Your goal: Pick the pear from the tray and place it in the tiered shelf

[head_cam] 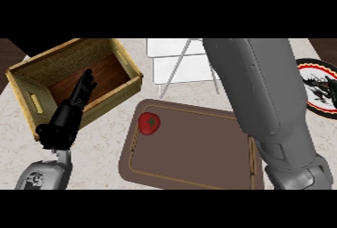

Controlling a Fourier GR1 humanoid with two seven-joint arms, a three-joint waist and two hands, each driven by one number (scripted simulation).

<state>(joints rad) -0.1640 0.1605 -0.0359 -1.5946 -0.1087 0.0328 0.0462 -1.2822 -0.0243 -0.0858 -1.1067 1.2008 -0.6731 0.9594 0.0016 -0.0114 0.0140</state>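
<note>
Tomato [150,123] at left of tray [197,156]

- Brown tray [191,156] at centre, a tomato [150,123] at its ten o'clock corner.
- Left hand [72,111], fingers straight, over the wicker basket [39,71] at ten o'clock.
- Right forearm [263,98] crosses toward the white tiered shelf [174,62] at twelve.

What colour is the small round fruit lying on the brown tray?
Red, with a small green stem mark; the round fruit shows in the head view.
</note>
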